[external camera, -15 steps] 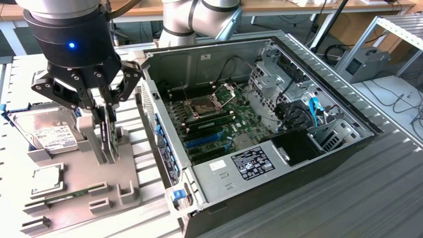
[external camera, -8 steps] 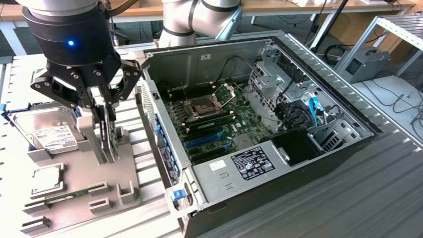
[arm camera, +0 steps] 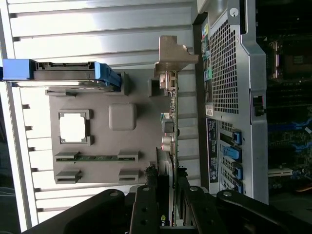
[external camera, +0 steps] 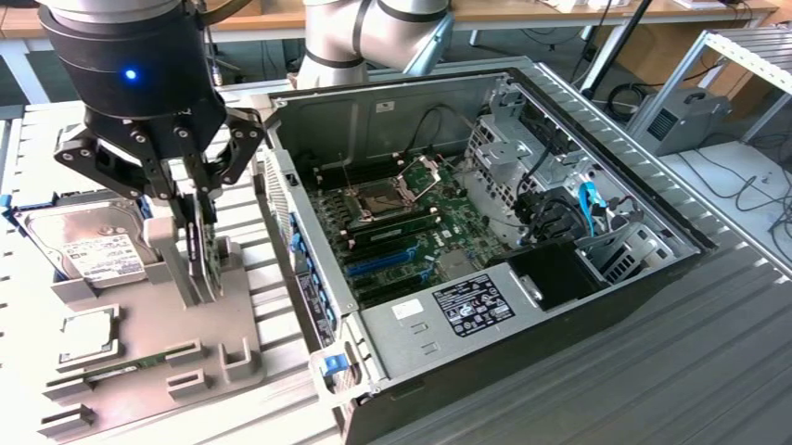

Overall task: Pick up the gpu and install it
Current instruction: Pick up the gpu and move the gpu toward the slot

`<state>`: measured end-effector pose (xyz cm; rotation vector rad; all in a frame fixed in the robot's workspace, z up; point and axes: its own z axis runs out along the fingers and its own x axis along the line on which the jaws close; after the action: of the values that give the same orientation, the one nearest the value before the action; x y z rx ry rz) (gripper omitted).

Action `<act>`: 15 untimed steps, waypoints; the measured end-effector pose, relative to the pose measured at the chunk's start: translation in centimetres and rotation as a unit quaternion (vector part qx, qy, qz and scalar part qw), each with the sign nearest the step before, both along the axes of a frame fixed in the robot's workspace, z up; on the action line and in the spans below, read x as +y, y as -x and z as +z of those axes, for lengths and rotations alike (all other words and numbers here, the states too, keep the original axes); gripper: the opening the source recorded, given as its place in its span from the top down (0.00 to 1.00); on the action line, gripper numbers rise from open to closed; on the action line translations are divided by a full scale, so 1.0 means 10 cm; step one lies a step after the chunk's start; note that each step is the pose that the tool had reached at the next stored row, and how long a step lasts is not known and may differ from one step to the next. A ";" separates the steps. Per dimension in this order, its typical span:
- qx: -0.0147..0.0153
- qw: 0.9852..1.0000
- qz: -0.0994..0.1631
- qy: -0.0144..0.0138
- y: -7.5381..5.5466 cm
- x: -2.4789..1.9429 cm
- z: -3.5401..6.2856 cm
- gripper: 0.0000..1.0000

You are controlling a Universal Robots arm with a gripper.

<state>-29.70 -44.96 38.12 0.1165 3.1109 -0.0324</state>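
You've got the gripper (external camera: 198,222) down over the grey fixture plate (external camera: 161,352), jaws pinching the gpu (external camera: 198,264) btwn them, one finger on each face of the card. The gpu stands upright on its edge at the plate's edge nearest the PC case (external camera: 495,232), w/ grey posts (external camera: 161,255) of the plate just beside it; can't tell whether its lower edge is clear of the slot. In the wrist view you see the card edge-on, its silver bracket (arm camera: 171,53) at the end away from the fingers (arm camera: 146,209). Elsewhere on the plate: HDD (external camera: 93,246) in a blue caddy (arm camera: 107,74) at the corner on the ext. view's left, away from the case; a CPU (external camera: 89,334) in its recess nearer the middle; a memory stick (external camera: 124,366) in slots just beside that. The case lies open, motherboard (external camera: 396,232) showing.
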 end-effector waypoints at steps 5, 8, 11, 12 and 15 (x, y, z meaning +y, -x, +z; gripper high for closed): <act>0.000 1.000 0.000 0.000 0.00 0.000 0.025 0.74; 0.000 1.000 0.000 0.000 0.00 0.000 0.039 0.74; 0.000 1.000 0.000 0.000 0.00 0.000 0.052 0.74; 0.000 1.000 0.000 0.000 0.00 0.000 0.056 0.74; 0.000 1.000 0.000 0.000 0.00 0.000 0.069 0.74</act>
<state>-29.70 -44.96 38.81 0.1165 3.1109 -0.0325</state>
